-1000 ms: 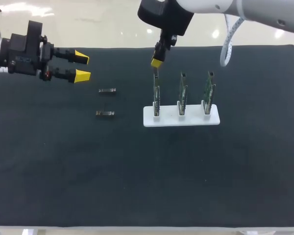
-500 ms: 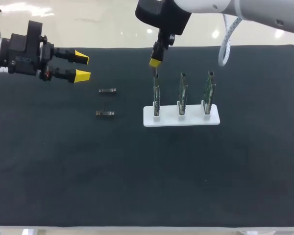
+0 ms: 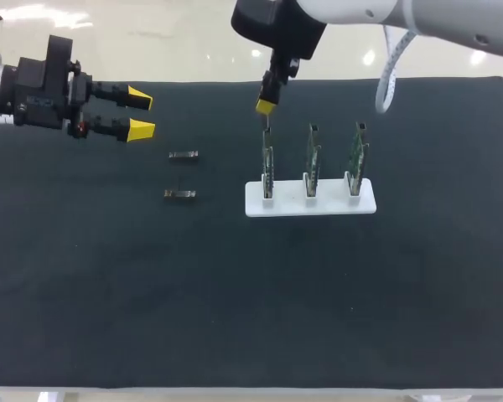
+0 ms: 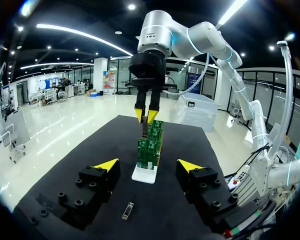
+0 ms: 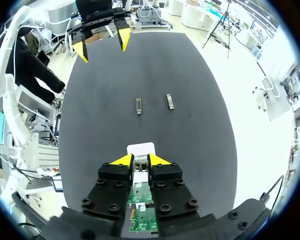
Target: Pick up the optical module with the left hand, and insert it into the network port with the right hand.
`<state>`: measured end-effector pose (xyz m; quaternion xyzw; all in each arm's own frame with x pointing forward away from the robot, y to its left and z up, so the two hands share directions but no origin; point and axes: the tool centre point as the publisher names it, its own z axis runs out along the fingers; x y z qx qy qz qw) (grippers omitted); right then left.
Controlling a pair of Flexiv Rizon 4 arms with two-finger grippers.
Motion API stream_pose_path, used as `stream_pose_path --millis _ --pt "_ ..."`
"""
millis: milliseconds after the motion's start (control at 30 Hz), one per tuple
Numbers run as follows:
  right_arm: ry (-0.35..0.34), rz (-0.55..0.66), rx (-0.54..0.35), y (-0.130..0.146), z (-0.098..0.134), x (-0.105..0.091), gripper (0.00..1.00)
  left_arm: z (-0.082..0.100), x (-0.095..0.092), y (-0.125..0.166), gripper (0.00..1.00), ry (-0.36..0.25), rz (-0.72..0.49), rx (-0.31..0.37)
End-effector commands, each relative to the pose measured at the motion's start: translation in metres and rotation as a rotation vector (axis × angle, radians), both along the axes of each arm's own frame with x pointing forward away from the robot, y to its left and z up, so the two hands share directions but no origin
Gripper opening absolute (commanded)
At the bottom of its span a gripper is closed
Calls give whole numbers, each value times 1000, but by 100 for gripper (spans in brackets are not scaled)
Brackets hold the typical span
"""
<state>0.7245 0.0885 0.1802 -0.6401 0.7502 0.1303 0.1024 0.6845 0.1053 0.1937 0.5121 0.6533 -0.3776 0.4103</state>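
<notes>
A black cloth-covered worktop point(image 3: 235, 318) is carrying everything. Right of its middle a flat white rectangular base point(image 3: 289, 206) is lying on the cloth. Three thin green circuit boards are standing upright in it in a row, apart from one another: the left board point(image 3: 268, 163), the middle board point(image 3: 312, 157) and the right board point(image 3: 356, 155). Off to the robot's left of the base and well apart from it, the nearer spare module point(image 3: 181, 194), a small dark metallic bar, is lying flat on the cloth. The farther spare module point(image 3: 183, 155), of the same make, is lying just beyond it, parallel and not touching. Farther back at the left side, the black left hand point(image 3: 141, 114) with its bright yellow tips is hovering above the cloth and pointing toward the boards. Its fingers are standing wide apart and gripping nothing, and both spare modules are lying between it and the base. Farthest back, the white right arm point(image 3: 360, 12) is coming in from the right, and the right hand point(image 3: 266, 107) is hanging fingers-down directly over the left board's top edge. In the right wrist view its fingers are drawn close and pinching a slim silvery optical module point(image 5: 139, 172) from both sides. Whether the module's lower end is touching the board is too small to tell.
</notes>
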Motion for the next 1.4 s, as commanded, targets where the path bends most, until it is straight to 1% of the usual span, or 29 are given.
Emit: stream_pose_path --millis 33,633,1100,1400 --pt "-9 -3 -3 -1 2 -4 0 0 1 -1 100 1 0 3" --pt "2 -5 -10 -1 -3 -2 0 0 1 -1 100 1 0 3" --pt "-8 -2 -13 0 0 1 0 0 1 -1 100 1 0 3" --pt "6 6 -2 2 -7 1 0 0 1 -1 100 1 0 3"
